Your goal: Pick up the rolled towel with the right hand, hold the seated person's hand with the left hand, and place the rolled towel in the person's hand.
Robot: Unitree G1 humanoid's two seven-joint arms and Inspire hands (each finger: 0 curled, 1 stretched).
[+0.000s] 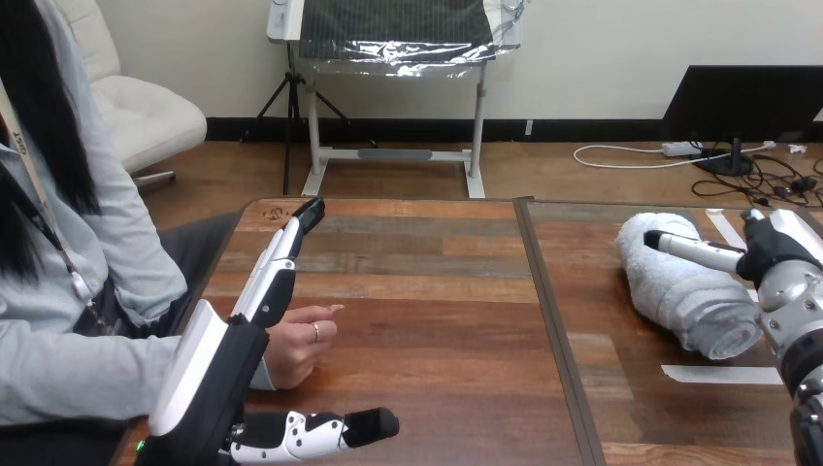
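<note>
The rolled towel [679, 286], grey-white, lies on the right half of the wooden table [437, 291]. My right hand [781, 248] hovers at its right end, with one straight finger [691, 250] laid across the top of the roll; nothing is curled round it. At the left my left hand [209, 374] stands open on edge, its fingers [277, 267] stretched out straight along the far side of the person's hand [296, 345] and its thumb [320, 432] on the near side. The person's loosely closed hand rests on the table between them, and nothing pinches it.
The person sits at the table's left edge, their forearm [78, 374] coming in from the left. White tape strips [723, 374] mark the tabletop near the towel. A dark seam [548, 311] divides the table into two halves.
</note>
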